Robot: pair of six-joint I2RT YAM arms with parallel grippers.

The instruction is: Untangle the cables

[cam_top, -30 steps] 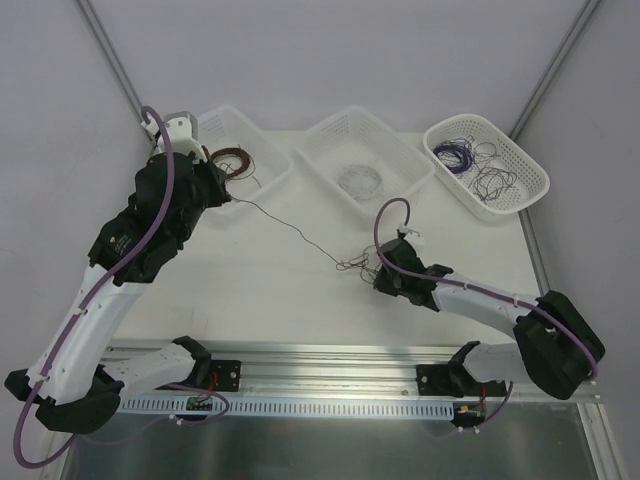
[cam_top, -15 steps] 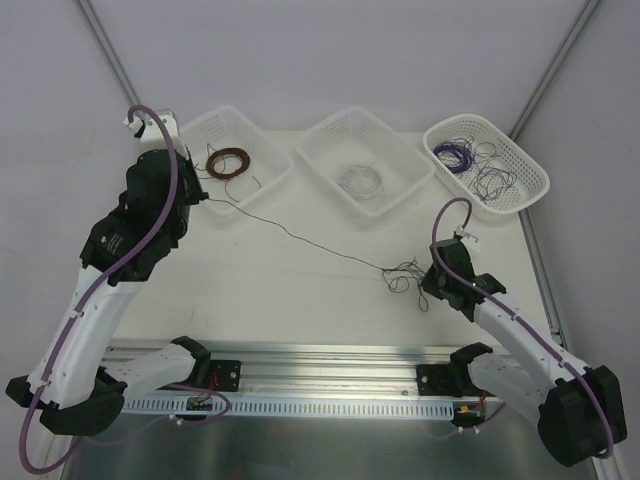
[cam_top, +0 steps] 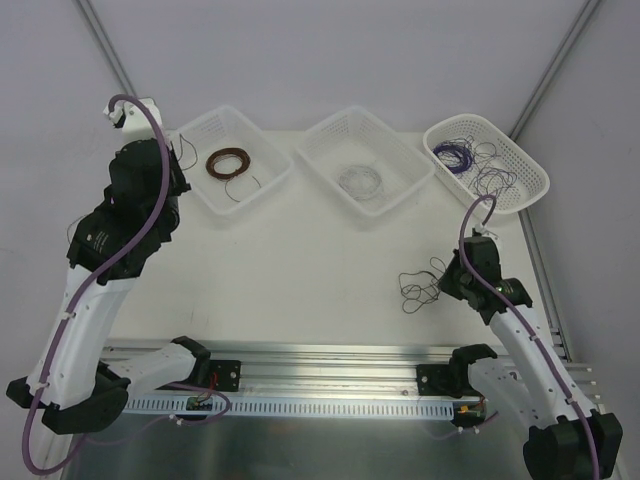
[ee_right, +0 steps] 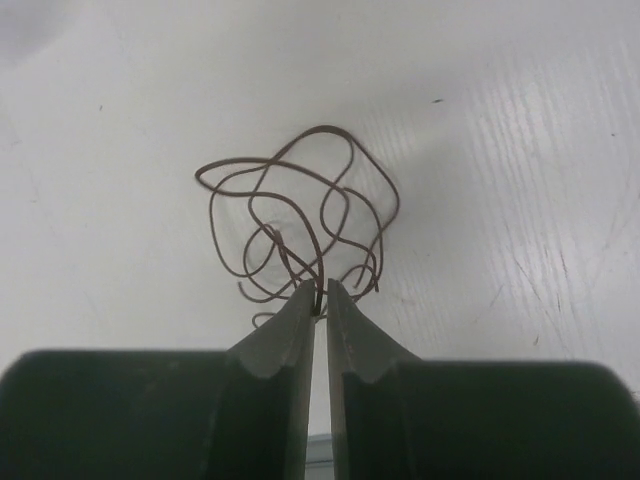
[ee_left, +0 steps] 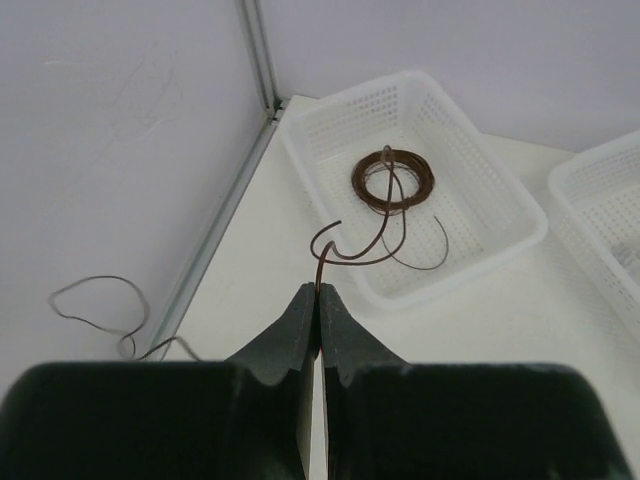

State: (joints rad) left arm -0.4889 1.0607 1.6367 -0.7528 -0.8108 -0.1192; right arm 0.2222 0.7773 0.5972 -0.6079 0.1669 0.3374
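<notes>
In the top view, the left arm is covering its own fingertips. The left gripper [ee_left: 318,296], raised and angled down, is clamping fully closed on a brown strand [ee_left: 315,260]. Where the strand is ending ahead, near the basket [ee_left: 470,195], is unclear. The right gripper [ee_right: 321,292], reaching low, is pinching the cables [ee_right: 322,215], which are lying just beyond its tips.

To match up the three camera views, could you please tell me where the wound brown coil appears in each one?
Top external: brown coil in the leftmost basket, upper left.
Left wrist: upper centre, in the same basket, beyond the left gripper.
Right wrist: not in it.
Shared landmark: that white basket.
</notes>
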